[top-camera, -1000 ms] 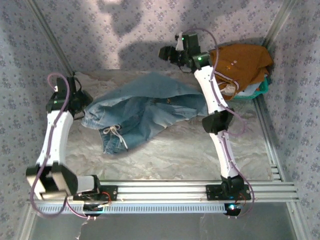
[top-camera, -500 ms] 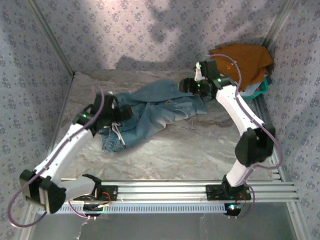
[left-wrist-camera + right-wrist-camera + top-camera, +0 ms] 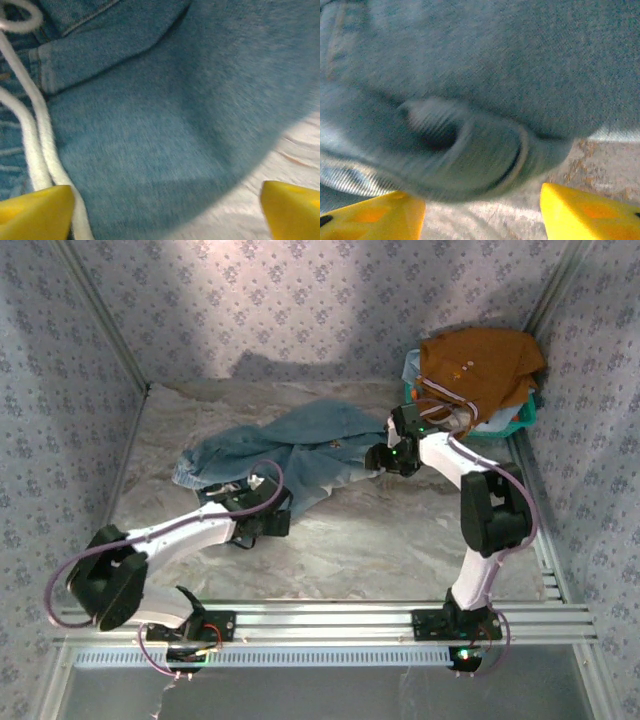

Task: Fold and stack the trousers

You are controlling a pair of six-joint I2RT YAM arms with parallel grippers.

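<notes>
Both sets of jaws have dropped onto the trousers (image 3: 310, 435), gaping and empty, poised to grip for folding.

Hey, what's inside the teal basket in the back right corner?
An orange-brown garment is heaped over the teal basket, spilling past its rim. Some light blue-grey cloth shows beneath it.

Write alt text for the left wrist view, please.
Close-up of blue jeans, a white cord trailing down their left side. The left gripper hangs open over them, its yellow fingertips at the bottom corners, with pale table showing at lower right.
</notes>
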